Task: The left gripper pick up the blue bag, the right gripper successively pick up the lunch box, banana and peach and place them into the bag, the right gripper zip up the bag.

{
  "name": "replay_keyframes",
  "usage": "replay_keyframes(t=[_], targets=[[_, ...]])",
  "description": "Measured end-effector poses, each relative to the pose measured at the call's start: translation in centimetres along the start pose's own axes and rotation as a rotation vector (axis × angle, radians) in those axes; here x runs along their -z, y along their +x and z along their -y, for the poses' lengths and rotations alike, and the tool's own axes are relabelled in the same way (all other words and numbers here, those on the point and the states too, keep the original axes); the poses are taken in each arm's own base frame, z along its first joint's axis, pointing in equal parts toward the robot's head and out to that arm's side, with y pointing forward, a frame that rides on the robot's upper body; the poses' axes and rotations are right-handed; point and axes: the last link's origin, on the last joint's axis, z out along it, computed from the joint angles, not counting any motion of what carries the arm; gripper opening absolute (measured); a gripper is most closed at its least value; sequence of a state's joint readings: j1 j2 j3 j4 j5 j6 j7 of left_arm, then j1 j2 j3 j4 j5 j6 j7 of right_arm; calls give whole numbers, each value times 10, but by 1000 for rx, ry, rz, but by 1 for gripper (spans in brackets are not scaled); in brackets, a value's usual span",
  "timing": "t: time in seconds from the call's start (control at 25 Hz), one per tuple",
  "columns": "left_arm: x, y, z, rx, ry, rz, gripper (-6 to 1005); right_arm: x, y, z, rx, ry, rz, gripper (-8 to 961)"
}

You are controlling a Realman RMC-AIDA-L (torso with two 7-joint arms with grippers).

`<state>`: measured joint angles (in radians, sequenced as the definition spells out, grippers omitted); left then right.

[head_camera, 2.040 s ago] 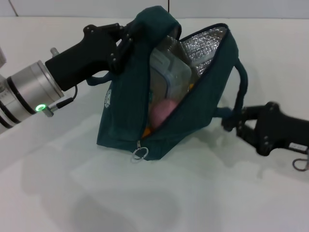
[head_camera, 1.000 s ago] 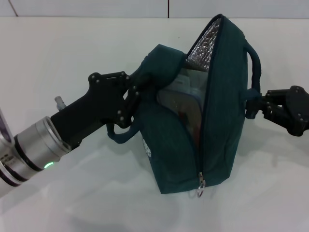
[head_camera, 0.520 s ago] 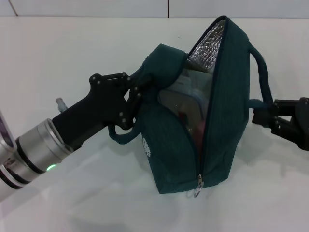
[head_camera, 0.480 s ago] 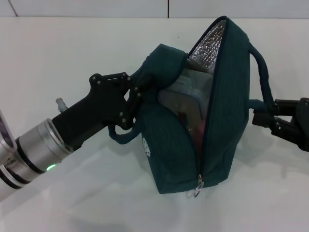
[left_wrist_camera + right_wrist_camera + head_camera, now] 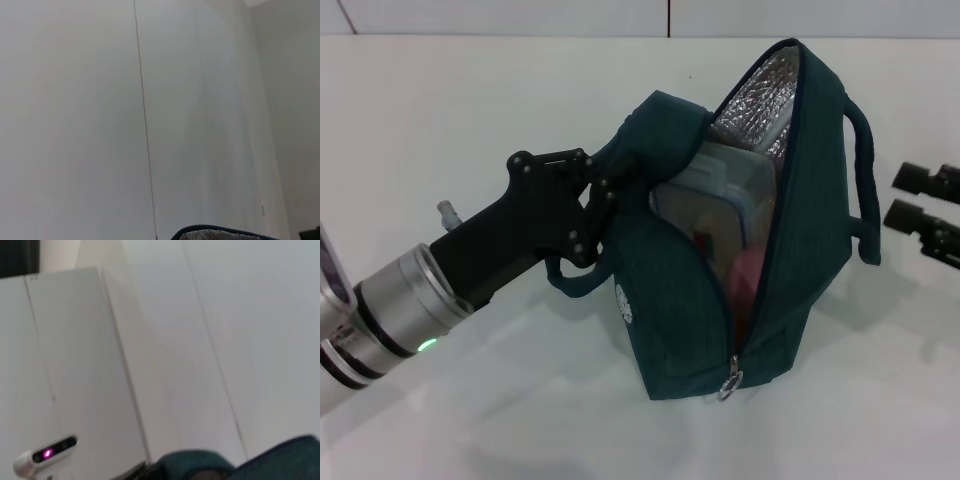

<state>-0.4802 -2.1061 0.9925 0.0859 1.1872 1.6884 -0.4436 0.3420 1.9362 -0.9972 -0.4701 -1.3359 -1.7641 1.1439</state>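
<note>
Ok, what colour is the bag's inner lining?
Silver quilted foil lining inside the teal-blue bag, clearest in the head view.

Right wrist view. Blue bag [image 5: 280, 460]: dark teal fabric, only its upper edge in frame, a rounded fold of the same fabric [image 5: 192, 462] beside it. White wall panels [image 5: 200, 340]: fill most of the frame, with thin vertical seams. Small white device [image 5: 45, 455]: on the left arm, with a glowing pink light. Dark strip [image 5: 17, 257]: at one corner, behind the panel edge.
</note>
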Motion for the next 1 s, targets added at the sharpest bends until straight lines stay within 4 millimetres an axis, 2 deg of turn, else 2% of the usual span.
replay_keyframes(t=[0.16,0.4,0.48,0.76,0.84,1.0], targets=[[0,0,0,0,1,2,45,4,3,-13,24,-72,-20,479],[0,0,0,0,1,2,46,11,19,-38,29,-307,-218,484],[-1,0,0,-1,-1,1,46,5,27,-39,13,-328,-268,484],[-4,1,0,-4,-15,-1,46,-44,66,-33,-18,-307,-440,485],[-5,0,0,-3,-18,0,46,-58,72,-30,-39,-313,-471,485],[-6,0,0,-2,-18,2,46,-67,76,-24,-56,-275,-496,485]])
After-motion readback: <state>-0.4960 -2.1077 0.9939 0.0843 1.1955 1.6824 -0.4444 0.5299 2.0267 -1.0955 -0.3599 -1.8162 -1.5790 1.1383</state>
